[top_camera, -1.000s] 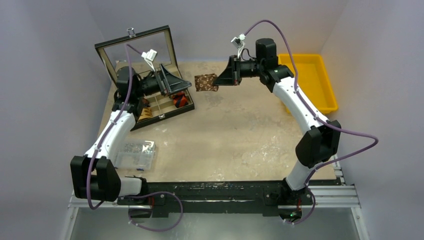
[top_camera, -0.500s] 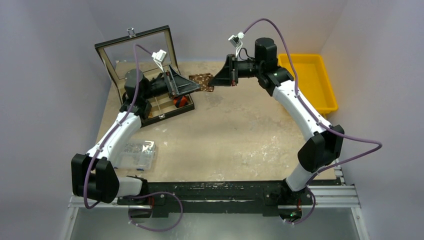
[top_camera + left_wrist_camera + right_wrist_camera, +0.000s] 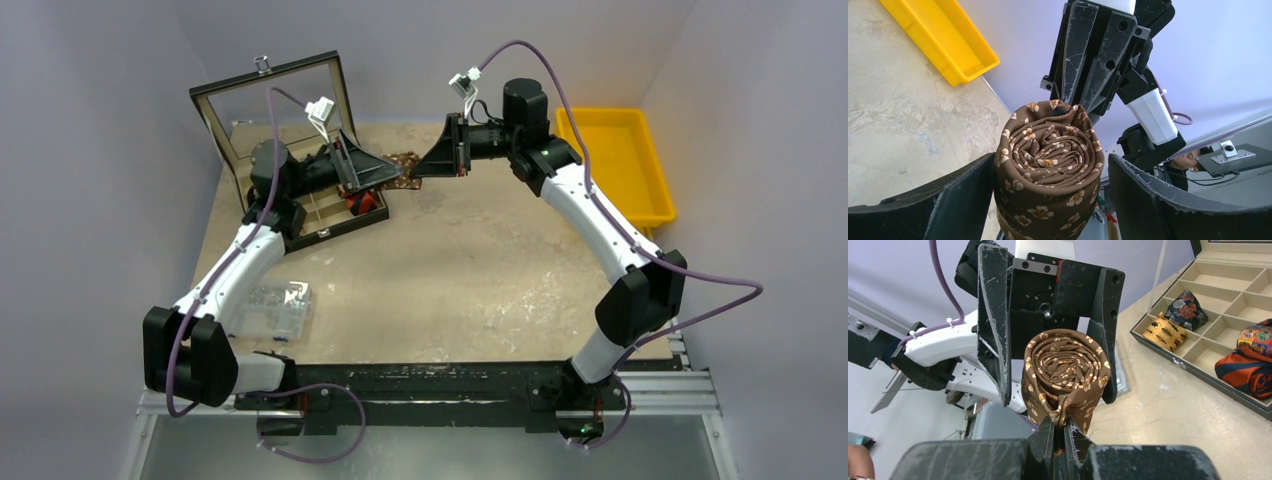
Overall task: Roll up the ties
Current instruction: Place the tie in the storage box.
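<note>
A brown tie [image 3: 1065, 372] with small light flowers is rolled into a tight coil. My right gripper [image 3: 1064, 427] is shut on the coil's loose bottom edge and holds it in the air. In the left wrist view the coil [image 3: 1048, 165] sits between the jaws of my left gripper [image 3: 1050, 160], which are open: the left finger is at the fabric and the right one stands apart from it. From above, the two grippers meet tip to tip at the coil [image 3: 405, 160] near the open box [image 3: 320, 215]. Other rolled ties lie in the box, one red-orange and black [image 3: 1243, 372] and one blue floral [image 3: 1185, 310].
The black compartment box [image 3: 1198, 355] has its glass lid [image 3: 270, 95] standing open at the back left. A yellow tray [image 3: 615, 160] is at the back right. A clear plastic packet [image 3: 270, 308] lies at the front left.
My left gripper has moved slightly right. My right gripper has carried the brown coil left. The coil now sits between the left gripper's open jaws.
</note>
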Robot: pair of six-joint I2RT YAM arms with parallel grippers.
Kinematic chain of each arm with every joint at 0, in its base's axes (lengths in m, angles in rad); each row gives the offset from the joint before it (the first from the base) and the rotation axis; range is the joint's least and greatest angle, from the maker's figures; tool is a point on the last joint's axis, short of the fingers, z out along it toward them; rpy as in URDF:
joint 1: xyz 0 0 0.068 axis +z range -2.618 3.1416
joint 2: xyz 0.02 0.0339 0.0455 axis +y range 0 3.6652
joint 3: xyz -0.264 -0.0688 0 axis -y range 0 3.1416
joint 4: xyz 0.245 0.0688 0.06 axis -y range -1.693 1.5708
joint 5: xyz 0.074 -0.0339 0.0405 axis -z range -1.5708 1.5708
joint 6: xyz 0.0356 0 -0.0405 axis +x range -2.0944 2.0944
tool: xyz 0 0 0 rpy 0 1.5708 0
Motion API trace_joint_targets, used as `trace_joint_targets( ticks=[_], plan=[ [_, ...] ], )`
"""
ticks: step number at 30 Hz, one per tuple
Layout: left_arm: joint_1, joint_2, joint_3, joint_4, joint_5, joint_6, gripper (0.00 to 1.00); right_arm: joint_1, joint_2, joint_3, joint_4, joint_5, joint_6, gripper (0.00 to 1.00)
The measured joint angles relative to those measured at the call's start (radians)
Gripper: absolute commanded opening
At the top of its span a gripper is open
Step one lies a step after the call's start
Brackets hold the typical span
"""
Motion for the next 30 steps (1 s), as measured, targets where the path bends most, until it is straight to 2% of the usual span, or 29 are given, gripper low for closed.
trace_joint_targets(
  ticks=[4, 8, 10, 19, 22, 30],
  plan=[
    [-0.009, 0.001, 0.000, 0.005, 0.000, -0.006, 0.75, 0.000, 0.000, 0.000, 0.002, 0.000, 0.006, 0.00],
    [-0.010, 0.002, 0.000, 0.008, 0.000, -0.016, 0.61, 0.000, 0.000, 0.000, 0.006, -0.002, 0.009, 0.00],
    [-0.010, 0.005, 0.000, 0.004, 0.000, -0.015, 0.58, 0.000, 0.000, 0.000, 0.007, -0.004, 0.011, 0.00],
    [-0.021, 0.007, 0.000, -0.010, 0.000, -0.005, 0.69, 0.001, 0.001, 0.000, 0.007, -0.004, 0.013, 0.00],
    [-0.030, 0.007, 0.000, -0.012, 0.001, 0.003, 0.67, 0.003, 0.001, 0.000, 0.007, -0.004, 0.013, 0.00],
    [-0.033, 0.008, 0.001, -0.036, 0.001, 0.009, 0.26, 0.004, 0.001, -0.005, 0.007, -0.003, 0.013, 0.00]
  ],
)
